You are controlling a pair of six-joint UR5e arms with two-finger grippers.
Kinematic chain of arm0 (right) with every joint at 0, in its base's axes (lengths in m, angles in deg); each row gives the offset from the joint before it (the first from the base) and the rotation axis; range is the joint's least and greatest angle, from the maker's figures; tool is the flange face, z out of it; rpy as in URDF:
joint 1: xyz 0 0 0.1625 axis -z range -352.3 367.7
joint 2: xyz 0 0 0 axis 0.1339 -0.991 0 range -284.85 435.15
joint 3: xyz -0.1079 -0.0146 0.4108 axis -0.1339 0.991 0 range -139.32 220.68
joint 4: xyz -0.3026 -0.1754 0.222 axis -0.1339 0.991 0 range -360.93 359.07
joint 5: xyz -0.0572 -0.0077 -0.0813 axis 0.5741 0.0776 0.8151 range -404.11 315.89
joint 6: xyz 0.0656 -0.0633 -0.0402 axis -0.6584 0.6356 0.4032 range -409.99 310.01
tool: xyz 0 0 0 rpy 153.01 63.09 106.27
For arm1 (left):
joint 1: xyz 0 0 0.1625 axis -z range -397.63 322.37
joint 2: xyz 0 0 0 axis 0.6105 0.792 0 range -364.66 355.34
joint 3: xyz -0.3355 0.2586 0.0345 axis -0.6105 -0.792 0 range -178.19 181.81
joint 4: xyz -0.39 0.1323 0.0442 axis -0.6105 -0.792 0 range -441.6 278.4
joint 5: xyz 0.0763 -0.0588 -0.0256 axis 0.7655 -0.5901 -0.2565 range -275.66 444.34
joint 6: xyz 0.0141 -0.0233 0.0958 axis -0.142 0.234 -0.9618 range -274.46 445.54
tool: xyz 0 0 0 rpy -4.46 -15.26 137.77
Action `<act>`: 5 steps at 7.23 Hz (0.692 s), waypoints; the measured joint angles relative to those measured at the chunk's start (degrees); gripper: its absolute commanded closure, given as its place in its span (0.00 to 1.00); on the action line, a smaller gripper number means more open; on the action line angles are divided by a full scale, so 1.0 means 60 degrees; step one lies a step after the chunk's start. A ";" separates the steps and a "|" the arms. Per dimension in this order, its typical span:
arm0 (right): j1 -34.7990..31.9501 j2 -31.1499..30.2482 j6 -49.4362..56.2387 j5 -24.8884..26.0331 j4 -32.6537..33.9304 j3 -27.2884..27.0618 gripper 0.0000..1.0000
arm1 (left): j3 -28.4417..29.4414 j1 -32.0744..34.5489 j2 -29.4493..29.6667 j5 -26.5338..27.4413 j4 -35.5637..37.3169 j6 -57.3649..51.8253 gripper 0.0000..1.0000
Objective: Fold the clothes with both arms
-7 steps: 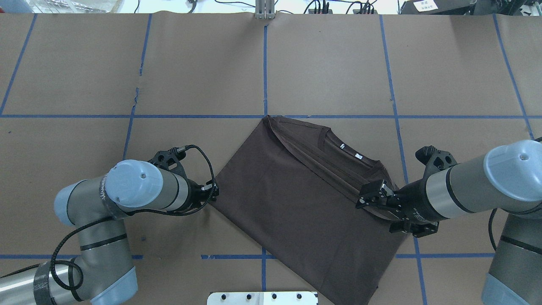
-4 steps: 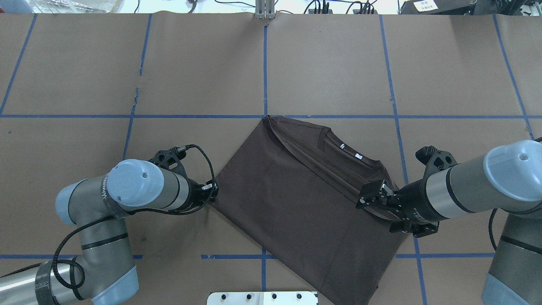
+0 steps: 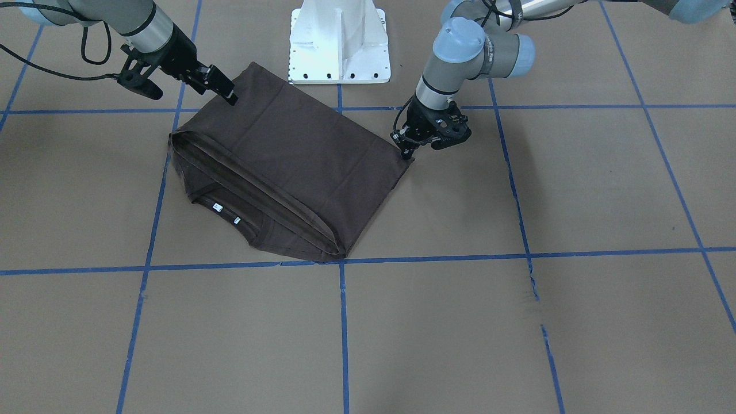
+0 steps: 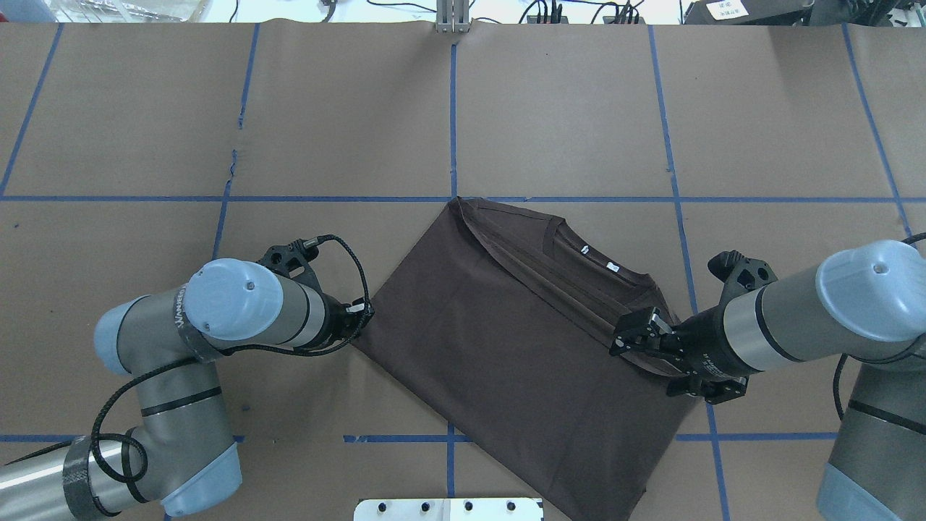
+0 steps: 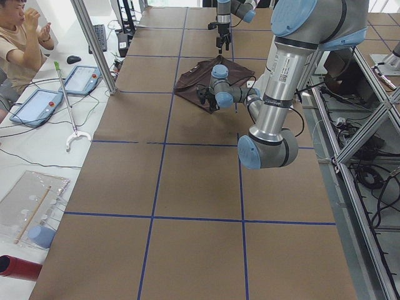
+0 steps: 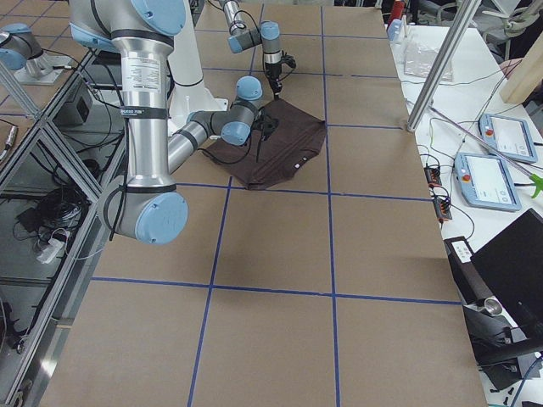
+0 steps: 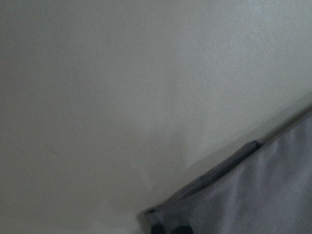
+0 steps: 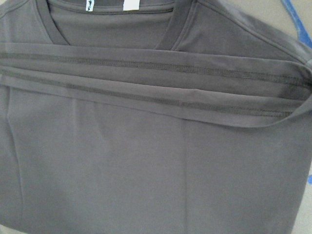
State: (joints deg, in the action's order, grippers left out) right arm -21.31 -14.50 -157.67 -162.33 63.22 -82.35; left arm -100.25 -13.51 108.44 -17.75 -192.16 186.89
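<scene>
Left gripper: jaws low on the paper-covered surface, right at the outer corner of the dark brown T-shirt; whether they are clamped on the cloth cannot be told. The T-shirt lies flat between the two sets of jaws, its hem doubled up just short of the collar and the white neck tags. Right gripper: jaws appear apart, poised over the shirt's body, in from its edge.
</scene>
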 measured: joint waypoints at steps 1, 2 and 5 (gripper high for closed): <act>0.0000 0.0008 0.0001 0.0000 -0.0007 0.0017 0.00 | -0.0041 0.0167 0.0050 -0.0004 0.0183 -0.0138 1.00; 0.0000 0.0012 0.0002 0.0000 -0.0011 0.0021 0.00 | -0.0068 0.0279 0.0051 -0.0005 0.0265 -0.0352 0.68; -0.0012 0.0028 0.0002 0.0001 -0.0013 0.0018 0.00 | 0.0038 0.0147 0.0094 -0.0012 0.0352 -0.0475 0.42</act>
State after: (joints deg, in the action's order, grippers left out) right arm -21.38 -14.33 -157.66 -162.32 63.14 -82.24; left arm -100.03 -12.63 109.00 -17.83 -190.05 184.04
